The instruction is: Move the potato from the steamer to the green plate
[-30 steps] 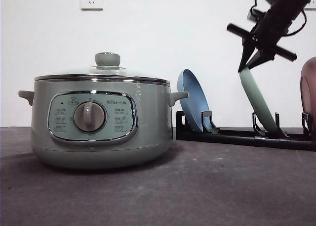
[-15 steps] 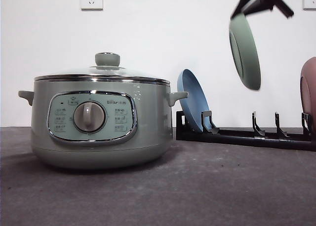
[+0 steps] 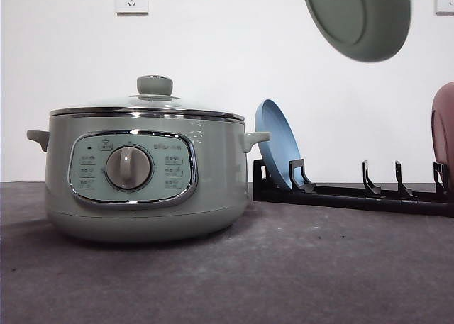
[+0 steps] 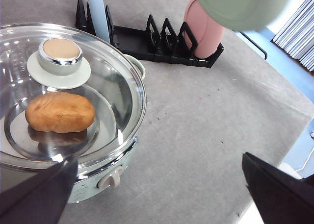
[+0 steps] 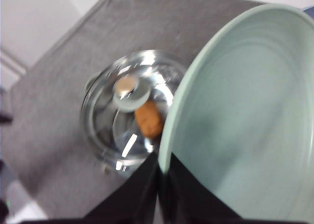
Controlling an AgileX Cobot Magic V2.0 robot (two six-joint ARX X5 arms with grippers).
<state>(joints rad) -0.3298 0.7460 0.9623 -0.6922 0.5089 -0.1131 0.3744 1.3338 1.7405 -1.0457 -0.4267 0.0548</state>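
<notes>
Right gripper [image 5: 163,182] was clamped on the rim of the green plate [image 5: 245,116], holding it high in the air above the black rack [image 3: 351,193], presumably to carry it to open table. Potato [image 4: 60,112] sat inside the steamer [image 3: 145,175] at left, under the closed glass lid [image 4: 64,94]; lid must come off first. Left gripper [image 4: 157,194] was spread wide, empty, near the steamer. Blue plate [image 3: 277,145] stood in the rack.
</notes>
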